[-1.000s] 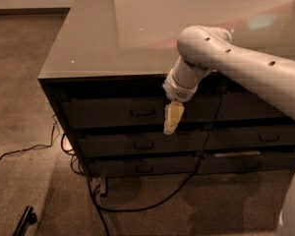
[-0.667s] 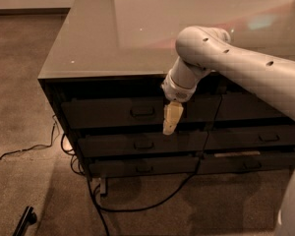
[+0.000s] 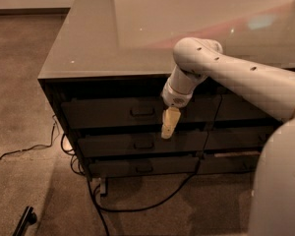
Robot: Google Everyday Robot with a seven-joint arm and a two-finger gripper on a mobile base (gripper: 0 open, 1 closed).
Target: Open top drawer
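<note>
The top drawer (image 3: 108, 113) is the tallest dark grey front under the countertop, with a small loop handle (image 3: 142, 111) at its centre. Its front looks flush with the cabinet. My gripper (image 3: 168, 127) hangs from the white arm (image 3: 226, 77) and points down in front of the cabinet. It is just right of the handle and slightly below it, over the lower edge of the top drawer front. Nothing shows in it.
Two shallower dark drawers (image 3: 137, 144) sit below the top one. A glossy grey countertop (image 3: 137, 28) covers the cabinet. Black cables (image 3: 137, 205) trail on the carpet in front and to the left. My white upper arm fills the lower right.
</note>
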